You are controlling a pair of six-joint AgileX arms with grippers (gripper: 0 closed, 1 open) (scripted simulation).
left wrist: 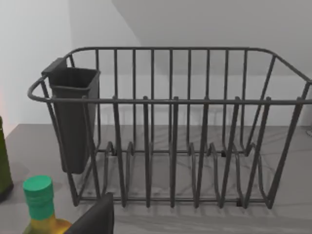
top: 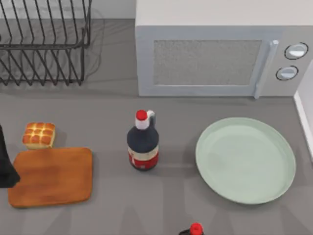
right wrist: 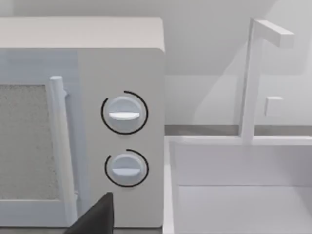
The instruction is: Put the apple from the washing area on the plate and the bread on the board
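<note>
The bread (top: 39,135) sits on the counter just behind the far left corner of the board (top: 51,176), which lies flat at the front left. At the right lies the pale green plate (top: 245,159), with nothing on it. The apple is out of view. My left arm (top: 6,164) is a dark shape at the left edge, beside the board. A dark part of my left gripper (left wrist: 95,218) shows in front of the dish rack (left wrist: 170,131). A dark part of my right gripper (right wrist: 95,218) shows in front of the microwave (right wrist: 83,122), near the white sink basin (right wrist: 243,195).
A dark sauce bottle with a red cap (top: 143,142) stands between board and plate. Another red-capped bottle (top: 195,229) is at the front edge. The microwave (top: 220,49) and wire dish rack (top: 44,44) line the back. A green-capped bottle (left wrist: 39,200) stands near the rack.
</note>
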